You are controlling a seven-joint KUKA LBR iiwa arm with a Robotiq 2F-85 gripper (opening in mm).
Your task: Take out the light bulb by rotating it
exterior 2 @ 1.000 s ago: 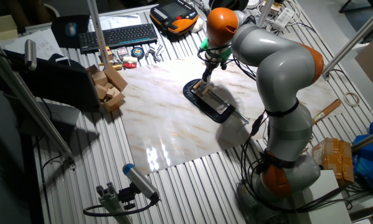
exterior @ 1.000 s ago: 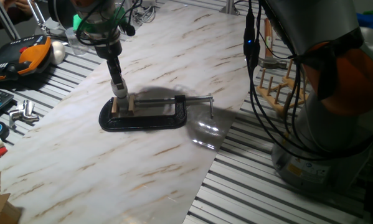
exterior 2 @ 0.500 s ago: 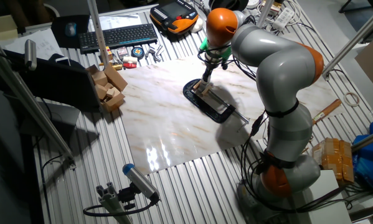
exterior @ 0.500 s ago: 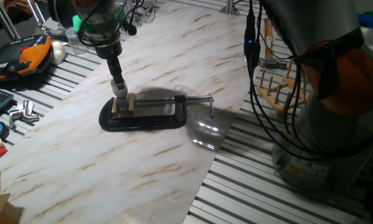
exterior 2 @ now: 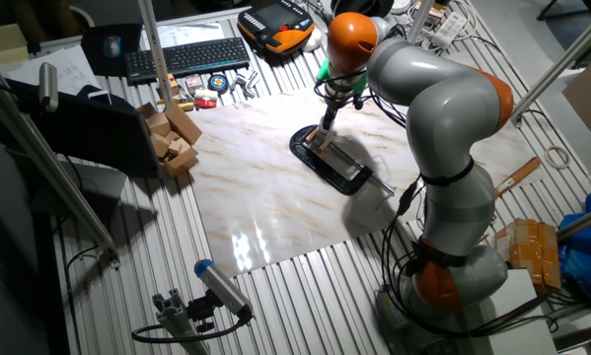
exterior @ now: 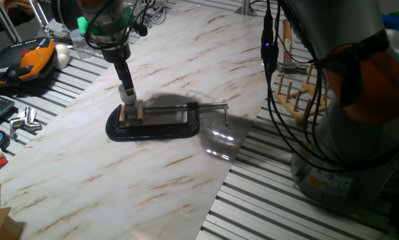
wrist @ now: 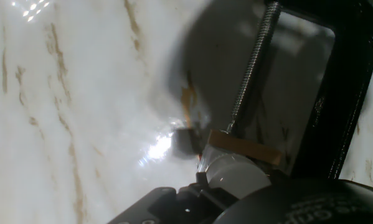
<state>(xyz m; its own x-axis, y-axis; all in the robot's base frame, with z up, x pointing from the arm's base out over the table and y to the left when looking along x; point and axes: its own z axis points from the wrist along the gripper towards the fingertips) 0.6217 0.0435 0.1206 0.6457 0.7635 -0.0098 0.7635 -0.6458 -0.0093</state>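
The light bulb (exterior: 127, 91) stands upright in a wooden block (exterior: 131, 112) held by a black C-clamp (exterior: 154, 121). The gripper (exterior: 126, 93) is clenched around its globe. The bulb seems light and fragile; a gentle grip on the globe looks safest.

Surface (exterior 2: 275, 212) was a white marble-look slab with tan veins, lying on a ribbed aluminium bench (exterior 2: 305, 306). Overhead light glared off the slab near its front edge. Black keyboard (exterior 2: 186, 56) and wooden blocks (exterior 2: 174, 133) sat at the far side. Wooden peg rack (exterior: 294, 93) stood just off the slab. Aluminium poles (exterior 2: 48, 163) crossed the foreground.
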